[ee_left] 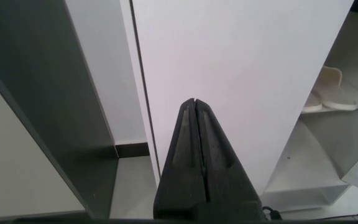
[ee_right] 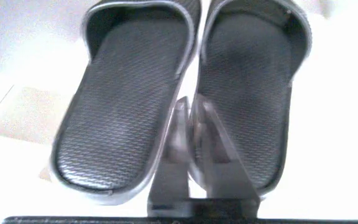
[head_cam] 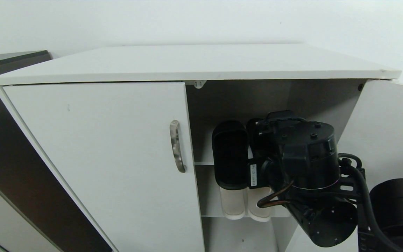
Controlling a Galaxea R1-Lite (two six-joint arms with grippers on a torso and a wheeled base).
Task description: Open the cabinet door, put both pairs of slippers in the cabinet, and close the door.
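Black slippers (ee_right: 129, 106) pinched at their inner edges by right tool (ee_right: 191, 112), above white slippers (head_cam: 233, 204), left tool (ee_left: 194, 109) pressed together

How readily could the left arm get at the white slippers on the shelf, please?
Probably not directly: the left gripper faces the closed left door, and the right gripper holding the black slippers crowds the opening before the white slippers.

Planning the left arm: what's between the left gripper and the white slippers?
The closed left door; the left wrist view shows the white slippers past its edge.
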